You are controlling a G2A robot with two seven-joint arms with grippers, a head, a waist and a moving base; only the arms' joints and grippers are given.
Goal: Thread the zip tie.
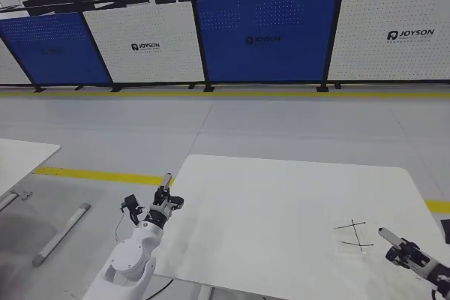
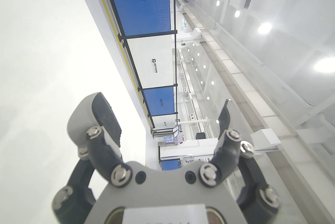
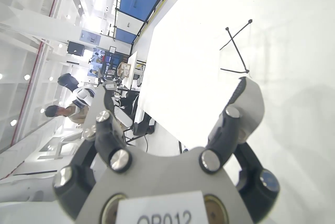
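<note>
Three thin black zip ties (image 1: 355,234) lie crossed over one another on the white table (image 1: 270,217), near its front right corner. In the right wrist view the zip ties (image 3: 236,48) rest flat just beyond one fingertip. My right gripper (image 1: 390,240) hovers by the table's right front edge, a short way right of the ties, open with nothing in it (image 3: 174,88). My left gripper (image 1: 165,187) is at the table's left edge, far from the ties, also open and empty (image 2: 165,115), pointing along the tabletop.
A second white table (image 1: 15,157) stands off to the left across a gap of floor. Blue and white perforated panels (image 1: 262,37) line the back behind a yellow floor stripe. The wide middle of the table is bare.
</note>
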